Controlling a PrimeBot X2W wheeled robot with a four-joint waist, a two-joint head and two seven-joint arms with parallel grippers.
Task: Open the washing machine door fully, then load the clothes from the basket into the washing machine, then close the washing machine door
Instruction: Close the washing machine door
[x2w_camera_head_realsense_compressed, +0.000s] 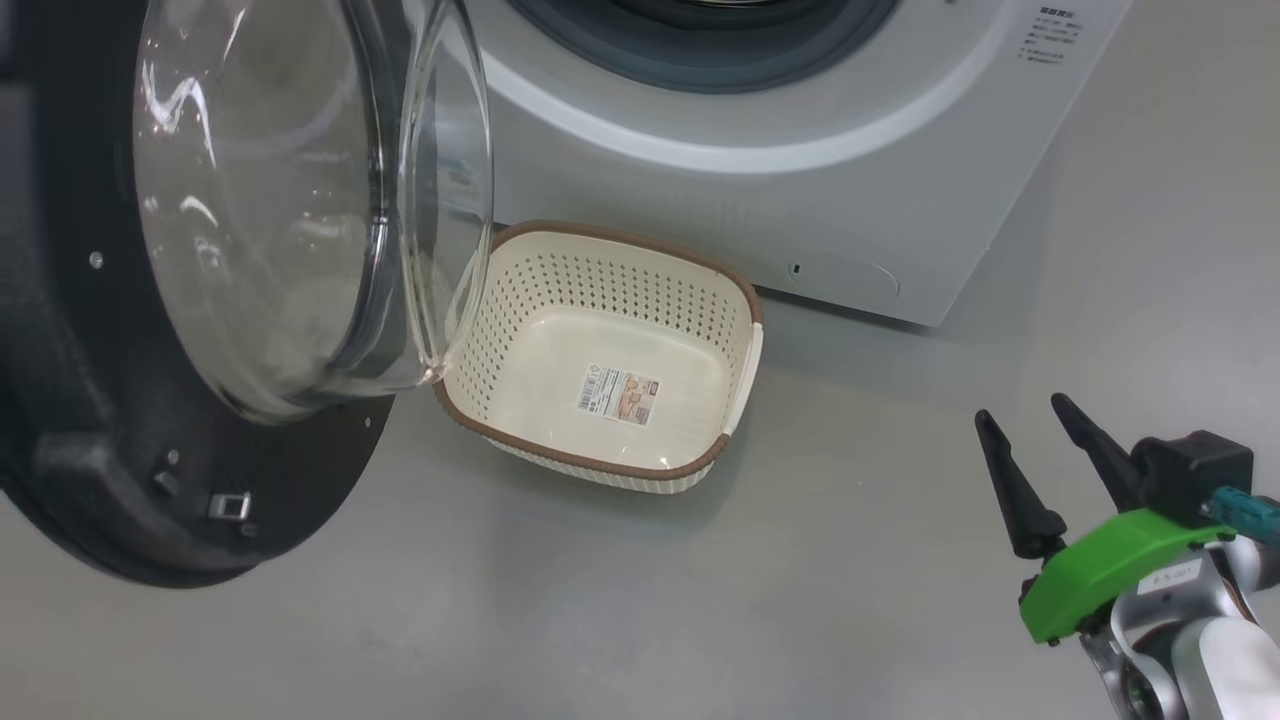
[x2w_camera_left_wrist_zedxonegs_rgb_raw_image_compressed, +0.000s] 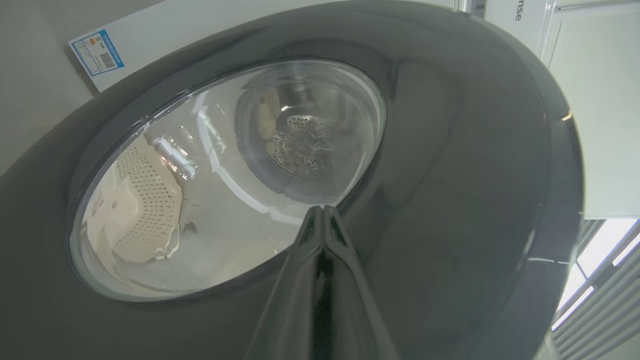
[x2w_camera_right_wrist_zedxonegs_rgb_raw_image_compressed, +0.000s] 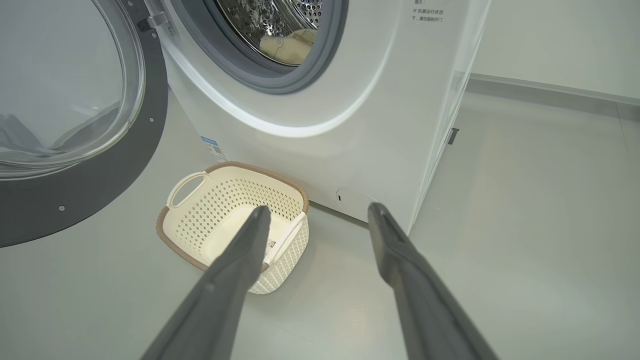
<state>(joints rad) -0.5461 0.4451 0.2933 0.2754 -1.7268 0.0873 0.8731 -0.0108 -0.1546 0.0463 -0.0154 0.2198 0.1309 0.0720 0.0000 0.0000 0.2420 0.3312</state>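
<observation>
Open washing machine door (x2w_camera_head_realsense_compressed: 120, 480), empty basket (x2w_camera_head_realsense_compressed: 600, 465).
The door stood swung out just beside the basket (sticker (x2w_camera_head_realsense_compressed: 620, 393) on its bottom showed); the clothes (x2w_camera_right_wrist_zedxonegs_rgb_raw_image_compressed: 287, 45) lay inside the washing machine (x2w_camera_head_realsense_compressed: 760, 200). At the door's outer face the left gripper (x2w_camera_left_wrist_zedxonegs_rgb_raw_image_compressed: 322, 209) had its fingers pressed together; the right gripper (x2w_camera_head_realsense_compressed: 1022, 408) hung spread, holding nothing.

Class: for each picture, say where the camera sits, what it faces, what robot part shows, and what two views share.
Head view: on the head, facing down at the basket; right gripper open.
Left wrist view: on that wrist, close to the outside of the door; left gripper shut.
Right wrist view: on that wrist, facing the washing machine; its fingers spread.
Shared: head and right wrist views show the basket.
</observation>
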